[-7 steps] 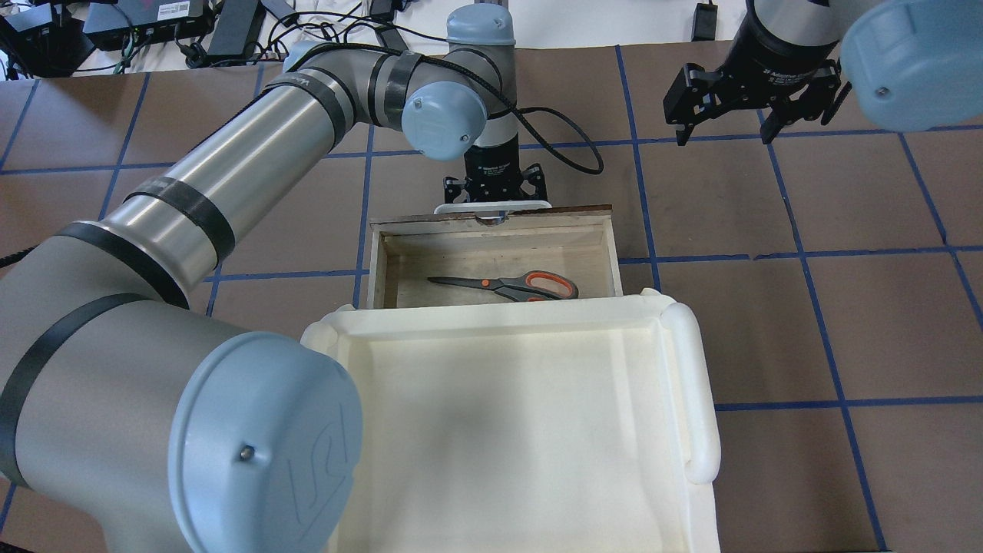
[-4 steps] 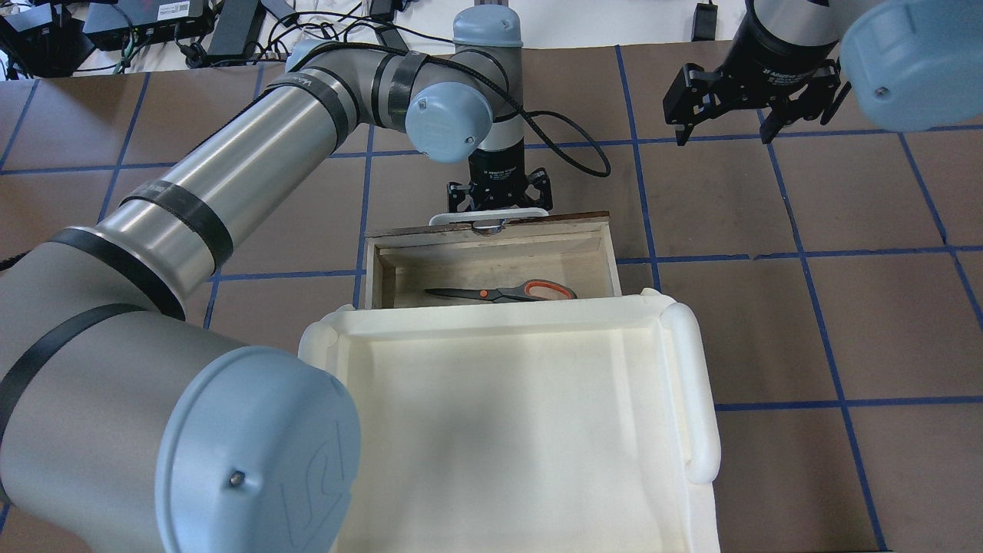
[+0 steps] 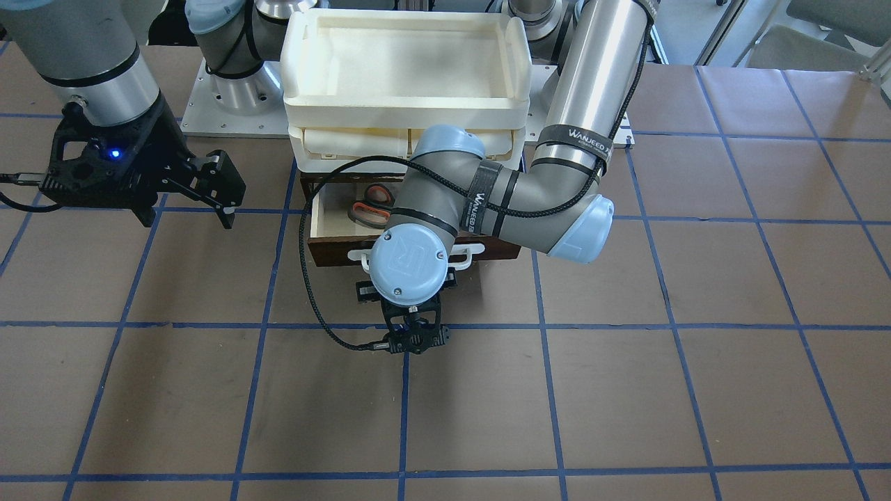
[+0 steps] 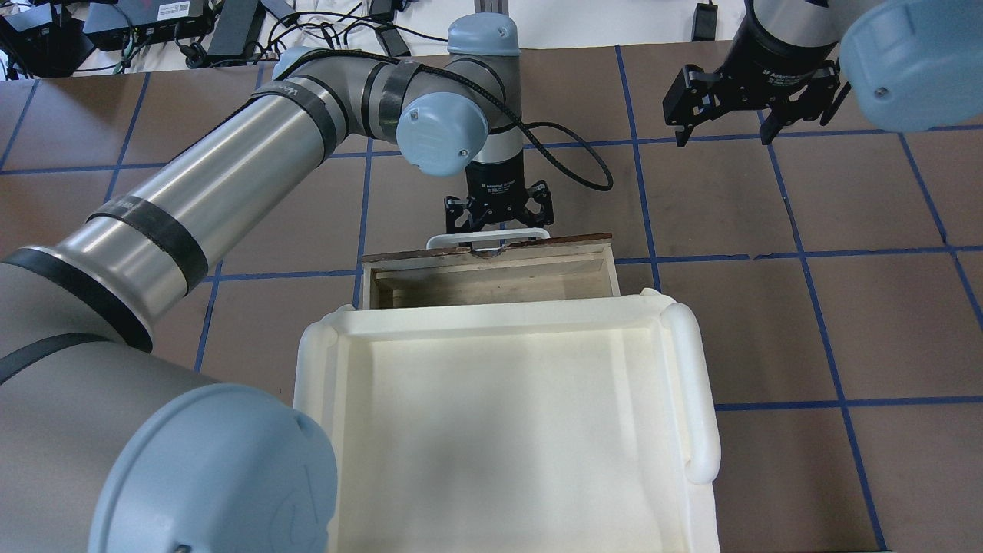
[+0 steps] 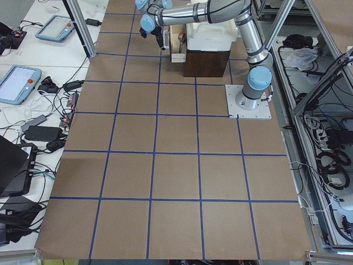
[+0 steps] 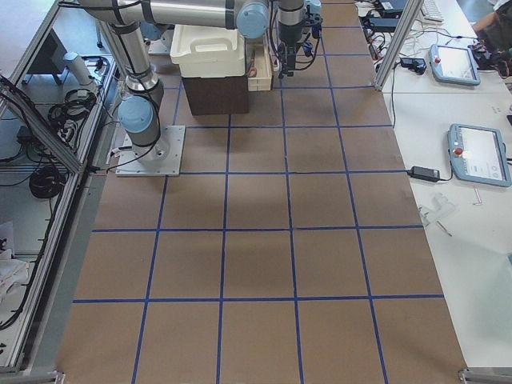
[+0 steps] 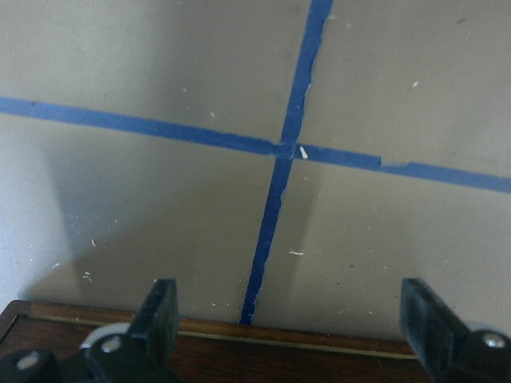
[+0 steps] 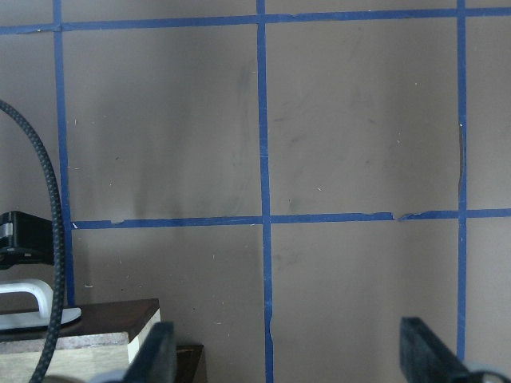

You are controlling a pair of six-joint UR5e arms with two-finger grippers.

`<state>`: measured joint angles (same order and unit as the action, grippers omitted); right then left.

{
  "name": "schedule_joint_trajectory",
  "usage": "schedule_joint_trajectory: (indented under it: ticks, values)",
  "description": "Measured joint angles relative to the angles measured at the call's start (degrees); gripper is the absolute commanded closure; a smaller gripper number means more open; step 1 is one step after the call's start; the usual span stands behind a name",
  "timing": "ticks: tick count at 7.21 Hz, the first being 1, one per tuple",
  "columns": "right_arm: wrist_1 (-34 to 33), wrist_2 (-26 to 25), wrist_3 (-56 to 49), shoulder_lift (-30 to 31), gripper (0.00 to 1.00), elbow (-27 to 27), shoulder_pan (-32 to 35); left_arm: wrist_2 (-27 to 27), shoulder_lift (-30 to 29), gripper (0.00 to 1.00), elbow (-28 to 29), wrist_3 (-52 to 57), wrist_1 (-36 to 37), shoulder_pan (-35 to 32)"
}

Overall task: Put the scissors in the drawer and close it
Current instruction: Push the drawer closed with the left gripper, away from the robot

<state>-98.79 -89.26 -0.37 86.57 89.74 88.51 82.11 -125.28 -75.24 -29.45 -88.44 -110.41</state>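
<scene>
Brown gridded tabletop (image 4: 729,200): left gripper (image 4: 499,225), jaws wide and empty, at the front of the partly open drawer (image 4: 537,276); scissors (image 3: 367,212) lie inside; right gripper (image 4: 723,134) hangs apart, spread, holding nothing.

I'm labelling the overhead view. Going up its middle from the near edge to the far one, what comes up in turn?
In order: white tray unit → drawer, partly open → white bar handle on its front → left gripper, open, just beyond the handle.
</scene>
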Motion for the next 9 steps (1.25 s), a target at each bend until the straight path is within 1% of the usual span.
schedule_joint_trajectory:
  ticks: [3,5,9]
  values:
    - [0.1,0.0,-0.1,0.0,0.00,0.0,0.0,0.7,2.5,0.00,-3.0,0.0,-0.4,-2.0]
    - [0.0,0.0,-0.1,0.0,0.00,0.0,-0.1,0.9,4.4,0.00,-4.0,0.0,-1.5,-2.5]
    - [0.0,-0.1,-0.1,0.0,0.00,0.0,-0.1,0.9,5.7,0.00,-5.3,-3.1,-3.2,-2.5]
